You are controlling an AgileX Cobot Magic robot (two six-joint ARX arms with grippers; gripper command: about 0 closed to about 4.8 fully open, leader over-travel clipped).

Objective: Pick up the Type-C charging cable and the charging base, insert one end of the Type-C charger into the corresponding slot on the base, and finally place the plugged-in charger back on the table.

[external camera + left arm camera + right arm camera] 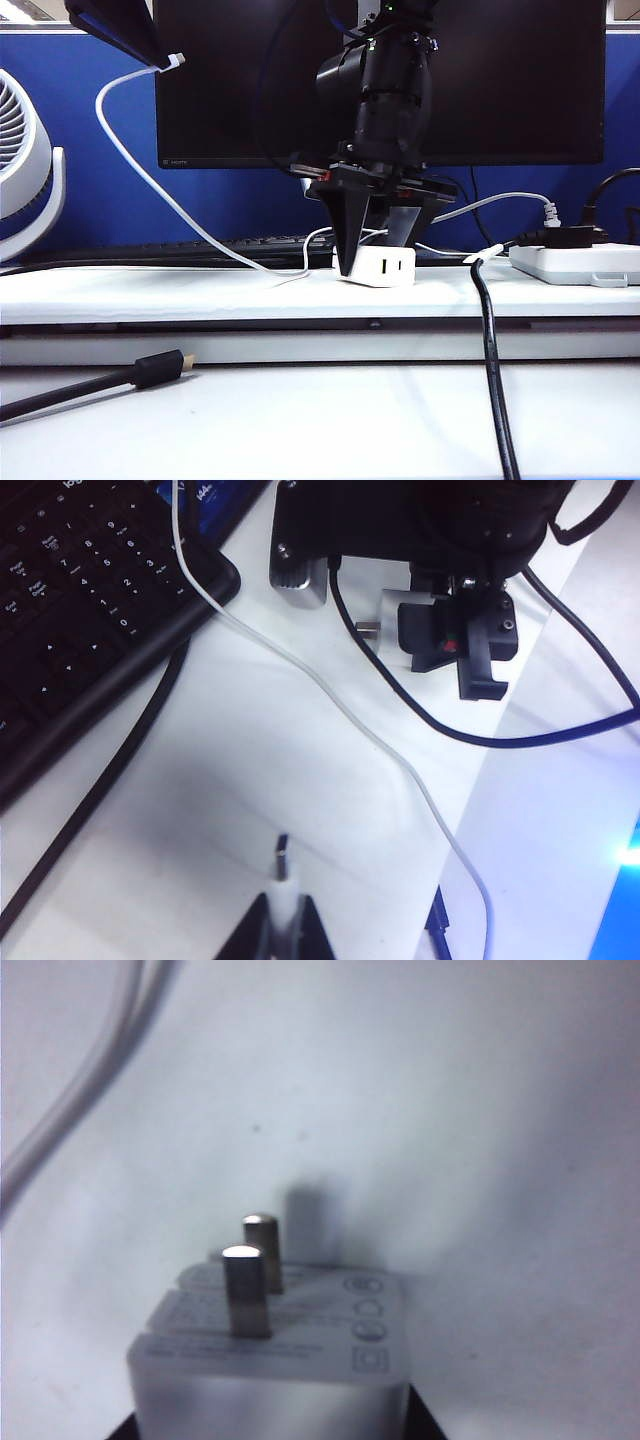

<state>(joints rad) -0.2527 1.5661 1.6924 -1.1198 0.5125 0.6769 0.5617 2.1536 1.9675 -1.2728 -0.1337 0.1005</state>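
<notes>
The Type-C charging cable (150,180) hangs in a long white curve from my left gripper (163,58), raised at the upper left. That gripper (285,925) is shut on the cable's white plug (283,875), whose silver tip sticks out past the jaws. The charging base (392,268), a small white block, stands on the table (300,420) below the monitor. My right gripper (380,250) points down over it, one finger on each side. In the right wrist view the base (300,1360) fills the space between the jaws of the right gripper (270,1430), its two metal prongs facing the camera.
A black monitor (500,80) and a keyboard (80,610) stand behind the base. At the far left is a white fan (20,170). A white power strip (580,262) lies at the right. A black gold-tipped cable (150,370) and a thick black cable (492,360) cross the front.
</notes>
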